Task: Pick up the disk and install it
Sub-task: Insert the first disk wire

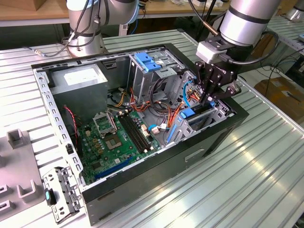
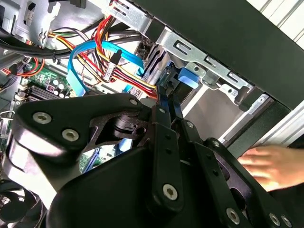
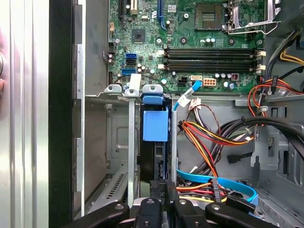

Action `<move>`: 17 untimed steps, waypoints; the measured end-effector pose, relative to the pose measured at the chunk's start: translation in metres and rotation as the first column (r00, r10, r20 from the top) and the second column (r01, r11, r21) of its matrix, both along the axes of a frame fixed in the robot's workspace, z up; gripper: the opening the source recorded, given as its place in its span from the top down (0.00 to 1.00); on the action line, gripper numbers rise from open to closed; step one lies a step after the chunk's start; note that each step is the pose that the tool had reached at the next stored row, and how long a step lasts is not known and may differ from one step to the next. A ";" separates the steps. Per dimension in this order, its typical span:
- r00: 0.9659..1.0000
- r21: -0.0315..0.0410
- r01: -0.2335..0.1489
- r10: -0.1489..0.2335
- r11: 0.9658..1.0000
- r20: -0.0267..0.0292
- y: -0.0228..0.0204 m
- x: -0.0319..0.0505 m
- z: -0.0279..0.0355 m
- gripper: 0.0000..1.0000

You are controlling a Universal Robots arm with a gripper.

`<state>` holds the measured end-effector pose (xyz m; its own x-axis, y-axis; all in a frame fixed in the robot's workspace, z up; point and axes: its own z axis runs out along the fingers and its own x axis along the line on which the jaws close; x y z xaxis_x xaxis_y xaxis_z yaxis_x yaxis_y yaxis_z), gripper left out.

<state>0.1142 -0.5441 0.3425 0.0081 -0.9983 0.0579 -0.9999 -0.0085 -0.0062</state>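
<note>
The disk (image 1: 195,114) stands on edge in the drive bay at the open computer case's (image 1: 142,190) corner, on the exterior view's right. Its blue rail (image 3: 155,126) and dark body (image 3: 154,156) sit between the bay's metal walls in the first wrist view. My gripper (image 1: 207,98) reaches down from above with its black fingers (image 3: 167,192) drawn close on the disk's upper edge. In the second wrist view the fingers (image 2: 164,102) meet at the disk's blue end (image 2: 185,76).
Orange, red and blue cables (image 3: 209,137) crowd the bay's side. The motherboard (image 1: 121,137), a metal drive cage with a blue latch (image 1: 145,61) and a grey power supply (image 1: 78,78) fill the case. A person's hand (image 2: 268,164) rests outside the case wall. Grey fixtures (image 1: 19,137) lie nearby.
</note>
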 end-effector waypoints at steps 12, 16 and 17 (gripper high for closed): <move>1.000 0.000 0.000 0.000 1.000 0.000 0.0000 0.0000 0.0129 0.89; 1.000 0.000 0.000 0.000 1.000 0.000 0.0000 0.0000 0.0131 0.89; 1.000 0.000 0.000 0.000 1.000 0.000 0.0000 0.0000 0.0131 0.89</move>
